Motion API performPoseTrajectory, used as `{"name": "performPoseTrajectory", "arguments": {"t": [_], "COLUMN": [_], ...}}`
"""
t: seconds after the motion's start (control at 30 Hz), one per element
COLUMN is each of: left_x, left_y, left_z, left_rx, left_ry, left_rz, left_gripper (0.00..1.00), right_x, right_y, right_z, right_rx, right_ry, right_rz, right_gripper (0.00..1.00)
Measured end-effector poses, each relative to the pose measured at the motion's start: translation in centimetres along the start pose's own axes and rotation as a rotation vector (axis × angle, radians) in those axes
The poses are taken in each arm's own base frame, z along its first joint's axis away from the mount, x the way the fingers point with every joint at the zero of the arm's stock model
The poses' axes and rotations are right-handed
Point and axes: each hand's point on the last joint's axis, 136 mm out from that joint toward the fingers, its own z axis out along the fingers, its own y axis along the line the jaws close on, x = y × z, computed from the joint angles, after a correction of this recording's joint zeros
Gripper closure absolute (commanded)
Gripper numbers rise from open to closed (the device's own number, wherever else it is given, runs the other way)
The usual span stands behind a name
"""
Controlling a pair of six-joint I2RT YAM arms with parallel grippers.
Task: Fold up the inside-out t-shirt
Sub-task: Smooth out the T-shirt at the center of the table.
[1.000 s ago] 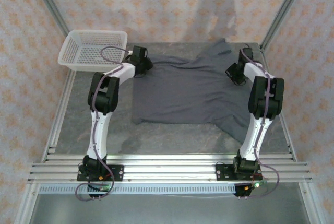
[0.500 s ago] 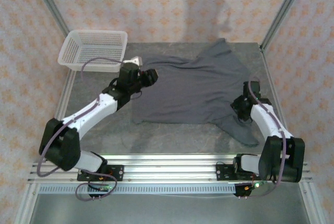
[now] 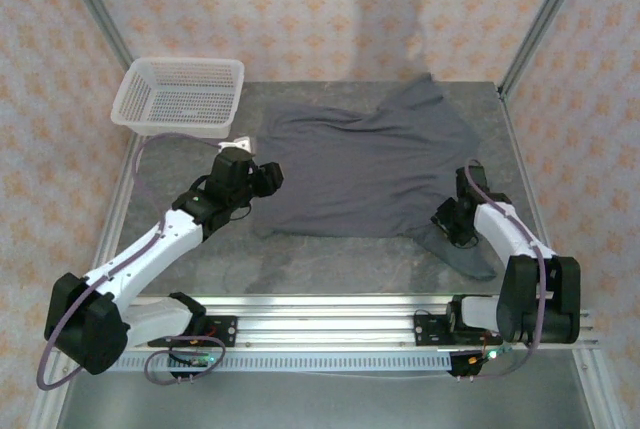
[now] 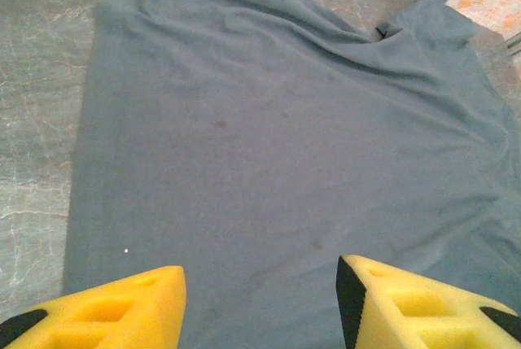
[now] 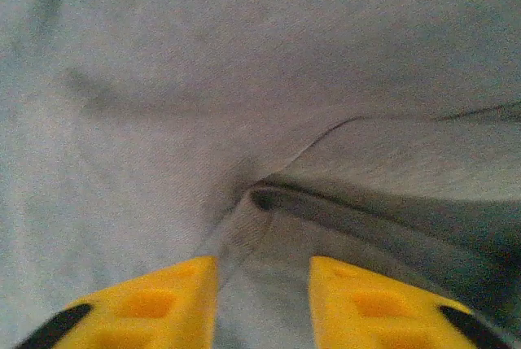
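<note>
Near edge, right side: right end effector point(image 3: 450, 221) sits low on the near-right sleeve of the plain dark slate-grey short-sleeved t-shirt point(image 3: 360, 174). Its yellow fingers point(image 5: 163, 292) are partly apart, with a raised fold of cloth just ahead and nothing visibly clamped. Slightly farther, left side: left end effector point(image 3: 262, 177) hovers at the shirt's left edge, jaws about half spread and empty. The shirt lies spread over the middle of the grey stone-look tabletop point(image 3: 330, 264), mostly flat, with wrinkles running toward the far right corner. Far left corner: white plastic mesh basket point(image 3: 180, 97), close to the shirt's corner; no contact that I can make out. Risks, my judgement: the thin cloth may let the right fingers catch one layer only, so the sleeve bunches. A lone pull from one side could drag the whole shirt askew. The left jaws closing on flat fabric may slide off.
</note>
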Motion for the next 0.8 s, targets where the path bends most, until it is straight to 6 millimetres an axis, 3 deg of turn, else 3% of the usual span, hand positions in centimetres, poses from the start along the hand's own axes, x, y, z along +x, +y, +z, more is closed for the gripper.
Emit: {"name": "performPoseTrajectory", "arguments": {"t": [0.23,0.3,0.4,0.57,0.6,0.7,0.8], "left_x": [0.6,0.7,0.6,1.2,1.6,2.9,3.7], "left_y": [0.7,0.8,0.8,1.3,1.8,4.0,6.5], "left_z": [0.8,0.8,0.9,1.4,1.6,1.6,1.2], "left_rx": [-0.035,-0.039,-0.039,-0.063,-0.091,-0.197,-0.265], "left_ry": [0.022,0.023,0.022,0.043,0.058,0.097,0.099], "left_rz": [0.004,0.004,0.004,0.001,-0.006,-0.036,-0.102], "left_gripper": [0.48,0.48,0.47,0.5,0.52,0.52,0.52], "right_x": [4.1,5.8,7.0,2.8,1.7,-0.9,-2.1], "right_y": [1.0,1.2,0.7,0.1,-0.4,-2.9,-5.9], "right_z": [-0.5,-1.1,-2.8,-6.7,-7.0,-7.2,-6.2], "right_rx": [-0.094,-0.127,-0.137,-0.098,-0.08,-0.003,0.066], "right_ry": [0.098,0.122,0.115,-0.135,-0.181,-0.269,-0.295], "right_rz": [-0.063,-0.1,-0.12,-0.051,-0.008,0.14,0.281], "right_gripper": [0.83,0.8,0.63,0.6,0.53,0.45,0.4]}}
